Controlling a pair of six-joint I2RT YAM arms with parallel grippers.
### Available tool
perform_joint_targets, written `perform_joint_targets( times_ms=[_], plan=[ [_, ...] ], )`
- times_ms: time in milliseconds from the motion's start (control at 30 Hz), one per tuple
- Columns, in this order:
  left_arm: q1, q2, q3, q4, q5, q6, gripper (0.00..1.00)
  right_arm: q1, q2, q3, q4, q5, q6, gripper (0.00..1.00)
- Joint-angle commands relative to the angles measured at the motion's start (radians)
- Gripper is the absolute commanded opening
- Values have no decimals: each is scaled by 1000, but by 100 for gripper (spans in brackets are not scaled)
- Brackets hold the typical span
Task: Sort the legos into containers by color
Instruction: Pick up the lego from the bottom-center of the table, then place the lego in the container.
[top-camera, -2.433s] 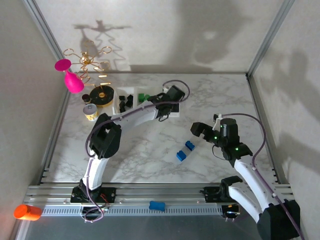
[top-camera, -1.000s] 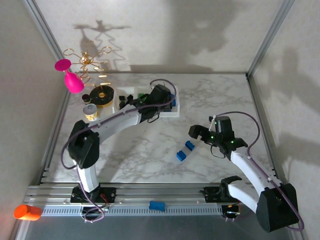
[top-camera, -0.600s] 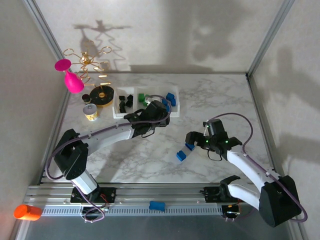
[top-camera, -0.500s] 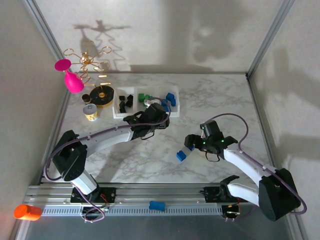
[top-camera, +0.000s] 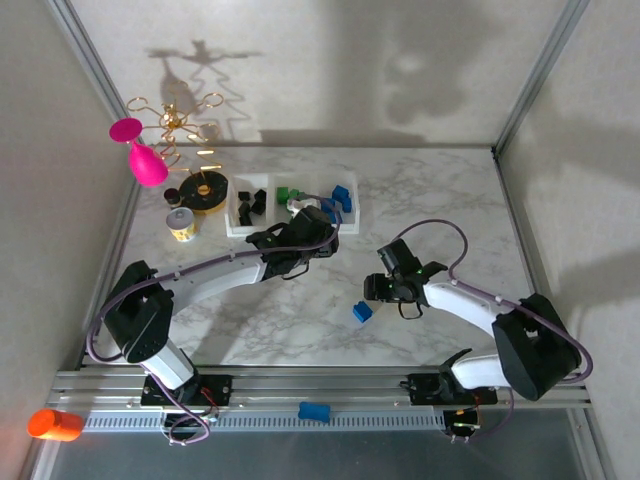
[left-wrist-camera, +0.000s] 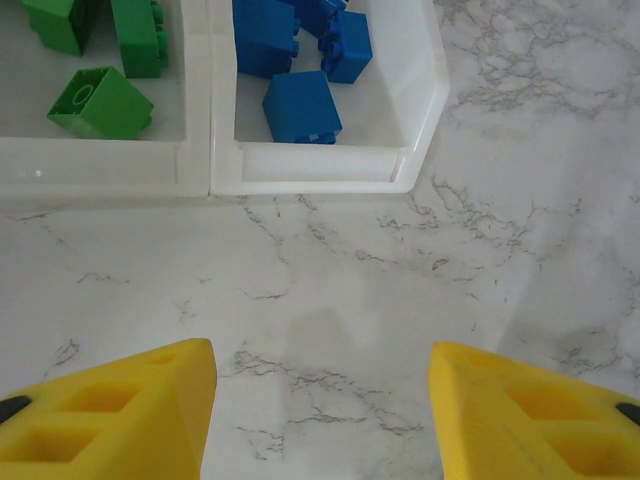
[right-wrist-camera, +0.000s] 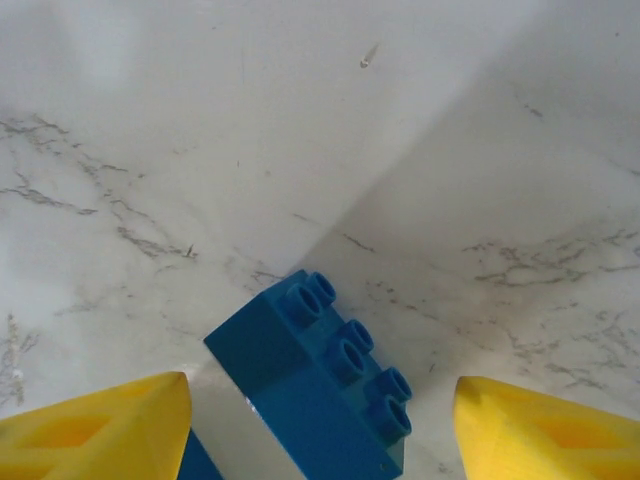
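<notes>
The clear three-compartment tray (top-camera: 233, 228) holds black legos (top-camera: 250, 206), green legos (top-camera: 288, 194) and blue legos (top-camera: 341, 198). My left gripper (top-camera: 308, 224) hovers just in front of the tray, open and empty (left-wrist-camera: 320, 400). In the left wrist view, green legos (left-wrist-camera: 100, 100) and blue legos (left-wrist-camera: 300, 105) lie in adjoining compartments. My right gripper (top-camera: 380, 288) is low over the table, open (right-wrist-camera: 320, 420), with a blue lego (right-wrist-camera: 320, 395) between its yellow fingers (right-wrist-camera: 95, 425), untouched. A second blue lego (top-camera: 362, 312) lies just left of it; its edge (right-wrist-camera: 200, 462) shows at the bottom of the right wrist view.
A black-and-gold disc (top-camera: 205, 190), a small gold spool (top-camera: 180, 222), a pink goblet (top-camera: 145, 160) and a gold wire tree (top-camera: 180, 125) stand left of the tray. On the front rail lie a light-blue piece (top-camera: 314, 410) and an orange cylinder (top-camera: 55, 424).
My left gripper has pulled back from over the tray's blue compartment towards the near side. My right gripper has swung left and down over the two loose blue legos.
</notes>
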Motion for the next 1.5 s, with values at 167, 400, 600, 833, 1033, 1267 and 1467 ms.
perform_joint_targets(
  times_ms=[167,400,600,833,1033,1267,1467],
  plan=[
    [-8,-36,17,-11,-52,-14,58,14,53,36,14,47,-35,52],
    [-8,-31,25,-13,-57,-13,58,17,74,48,22,45,-44,38],
    [-8,-35,35,-16,-61,-9,58,20,74,53,21,58,-45,22],
    [-8,-60,41,-16,-71,-9,58,20,57,93,10,58,-55,15],
    [-4,-131,19,-36,-146,1,58,20,62,211,31,65,-82,16],
    [10,-249,-45,-53,-233,3,61,22,215,420,100,90,-133,16],
    [24,-335,-133,-39,-268,-14,65,21,400,616,128,143,-179,16]
  ],
)
